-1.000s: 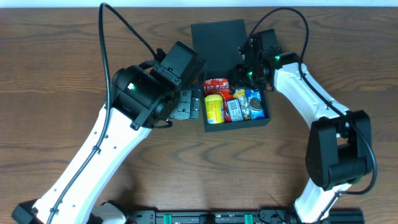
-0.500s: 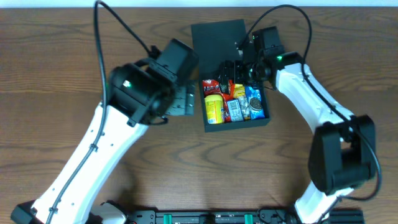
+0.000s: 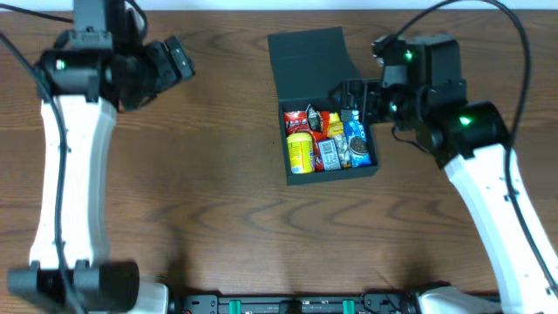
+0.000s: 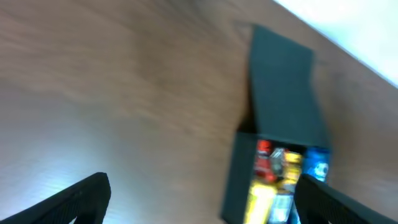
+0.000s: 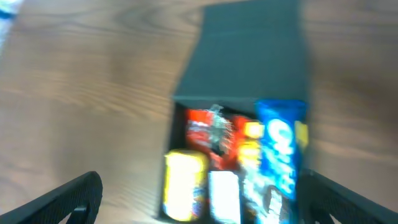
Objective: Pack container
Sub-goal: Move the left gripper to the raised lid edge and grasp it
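Note:
The dark teal container [image 3: 291,179] lies at the table's middle back, its flap lid [image 3: 307,55] folded open behind it. Inside lie a yellow packet [image 3: 300,151], a red packet [image 3: 296,119], a silver packet [image 3: 329,153] and a blue packet [image 3: 357,144]. My right gripper [image 3: 350,100] hovers open over the container's back right corner, holding nothing; its wrist view looks down on the container [image 5: 186,99] between the gripper's [image 5: 199,186] spread fingers. My left gripper [image 3: 177,58] is open and empty at the far left back. Its blurred wrist view shows the container [image 4: 238,177] ahead of the gripper [image 4: 202,183].
Bare brown wood [image 3: 218,209] surrounds the container. The left arm's white links [image 3: 65,183] run down the left side and the right arm's [image 3: 506,218] down the right. A black rail [image 3: 288,305] lines the front edge.
The right gripper opened over the packets in the container and drew back to the right. The left arm swung from beside the container's left wall to the far left back.

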### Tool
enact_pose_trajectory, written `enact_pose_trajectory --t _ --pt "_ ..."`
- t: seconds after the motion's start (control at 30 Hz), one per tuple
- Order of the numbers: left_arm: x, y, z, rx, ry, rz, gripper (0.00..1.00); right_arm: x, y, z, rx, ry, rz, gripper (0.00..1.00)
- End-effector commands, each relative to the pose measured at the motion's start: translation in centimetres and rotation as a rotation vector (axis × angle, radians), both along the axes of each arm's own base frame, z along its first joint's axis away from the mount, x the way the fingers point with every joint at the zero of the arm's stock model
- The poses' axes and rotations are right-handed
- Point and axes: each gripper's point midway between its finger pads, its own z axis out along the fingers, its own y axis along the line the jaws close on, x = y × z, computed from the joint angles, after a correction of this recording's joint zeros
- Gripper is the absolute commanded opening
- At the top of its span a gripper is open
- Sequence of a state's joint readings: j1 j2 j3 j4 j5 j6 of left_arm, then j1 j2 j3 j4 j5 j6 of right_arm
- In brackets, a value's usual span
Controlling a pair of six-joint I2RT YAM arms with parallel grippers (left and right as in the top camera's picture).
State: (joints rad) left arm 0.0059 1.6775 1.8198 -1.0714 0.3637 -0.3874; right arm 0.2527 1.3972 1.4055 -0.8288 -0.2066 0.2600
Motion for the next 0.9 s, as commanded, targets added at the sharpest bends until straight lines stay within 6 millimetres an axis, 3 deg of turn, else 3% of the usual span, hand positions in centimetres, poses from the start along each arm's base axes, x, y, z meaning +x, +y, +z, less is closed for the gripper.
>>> enact_pose_trajectory --t 0.0,0.1,0.2,0.3,0.37,0.53,0.87 --pt "2.1 -4.9 -3.5 -0.323 0.081 -0.202 0.95 0.0 -4.1 0.0 -0.165 -0.024 -0.142 0.99" --pt "4.9 -7.3 -5.6 -0.478 0.059 -0.296 0.95 -0.5 -4.8 -0.3 -0.188 -0.003 -0.160 0.99" --pt "7.5 -8.9 -9.1 -0.560 0.086 -0.301 0.95 -0.8 -5.0 -0.6 -0.194 0.015 -0.161 0.99" --pt "9.1 -10.3 -13.0 -0.611 0.133 -0.294 0.95 -1.0 -5.0 -0.8 -0.197 0.026 -0.160 0.99" --pt "9.8 -11.4 -14.6 -0.638 0.130 -0.316 0.95 -1.0 -5.0 -0.8 -0.197 0.025 -0.160 0.99" --pt "11.0 -14.6 -17.4 -0.689 0.151 -0.324 0.95 -1.0 -5.0 -0.8 -0.197 0.025 -0.159 0.99" --pt "11.0 -19.6 -20.2 -0.684 0.156 -0.365 0.95 -1.1 -5.1 -0.8 -0.199 0.029 -0.159 0.99"
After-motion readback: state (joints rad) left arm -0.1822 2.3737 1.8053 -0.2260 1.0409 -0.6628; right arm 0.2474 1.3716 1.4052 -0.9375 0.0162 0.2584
